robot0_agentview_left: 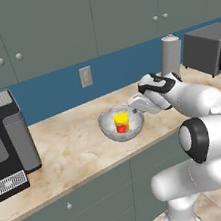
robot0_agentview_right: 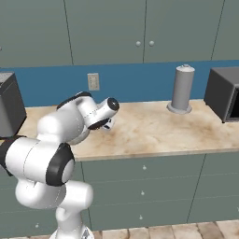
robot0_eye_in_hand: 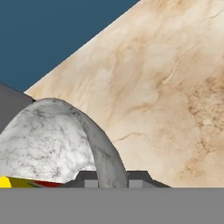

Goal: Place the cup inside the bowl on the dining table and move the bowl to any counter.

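Observation:
The silvery-grey bowl (robot0_agentview_left: 107,124) is at the counter (robot0_agentview_left: 73,151), between the coffee machine and the grey canister; I cannot tell whether it rests on the top or hangs just above it. The yellow cup (robot0_agentview_left: 121,118) with its red patch stands upright inside the bowl. My gripper (robot0_agentview_left: 138,109) reaches in from the right and is shut on the bowl's right rim. In the hand view the bowl's rim (robot0_eye_in_hand: 105,153) passes between the dark fingertips (robot0_eye_in_hand: 89,177), with a sliver of the cup (robot0_eye_in_hand: 5,181) at the lower left. The dining table is out of view.
A dark coffee machine (robot0_agentview_left: 5,139) stands at the counter's left end. A tall grey canister (robot0_agentview_left: 170,55) and a microwave (robot0_agentview_left: 209,49) stand to the right, against the blue wall. Wall cabinets hang above, and drawer fronts (robot0_agentview_right: 144,191) run below the counter edge.

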